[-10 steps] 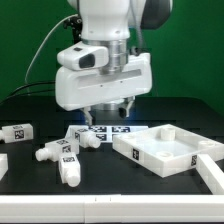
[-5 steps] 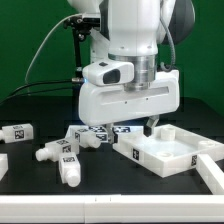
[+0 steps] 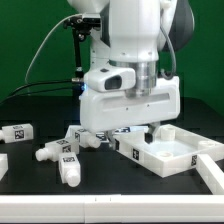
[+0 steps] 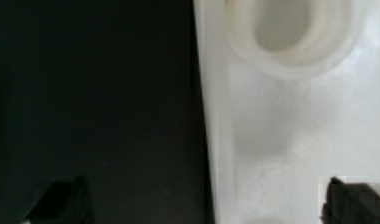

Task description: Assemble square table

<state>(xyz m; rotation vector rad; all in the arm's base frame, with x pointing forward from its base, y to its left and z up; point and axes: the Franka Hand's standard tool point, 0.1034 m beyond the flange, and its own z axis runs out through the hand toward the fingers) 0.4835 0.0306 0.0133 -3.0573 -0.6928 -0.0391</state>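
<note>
While the big white robot arm [image 3: 130, 40] hangs low over the middle of the black bench [image 3: 30, 110], its two-finger gripper [image 4: 208, 200] is spread wide. In the wrist view the two dark fingertips [image 4: 62, 200] stand far apart with nothing clamped between them. One tip is over bare bench, the other over white plastic. Can't tell whether either tip touches anything.

Task part: the large white plastic square tabletop panel [image 3: 170, 150], with thick edges, lies flat toward the bench's edge on the exterior view's right. Its rim faces up and the recessed inner face shows. One corner points toward the bench's middle and sits right under the gripper body. The wrist view shows a straight edge of the tabletop running between the fingertips, plus a round socket [image 4: 293, 35] moulded into the panel.

The four short white peg legs with black-and-white square tags are all loose and lying down on the bench, on the exterior view's left of the tabletop:
- first leg [image 3: 15, 132]: near the bench's edge on the exterior view's left
- second leg [image 3: 52, 151] and third leg [image 3: 70, 170]: close together, the third nearest the front edge
- fourth leg [image 3: 85, 138]: just beside the gripper body, near the tabletop's corner

The thin flat white marker board [image 3: 112, 132] lies behind the gripper body, mostly hidden by it. Another white piece [image 3: 212, 172] sits at the bench's front corner on the exterior view's right. It is cut off by the frame, so I can't tell what it is.
</note>
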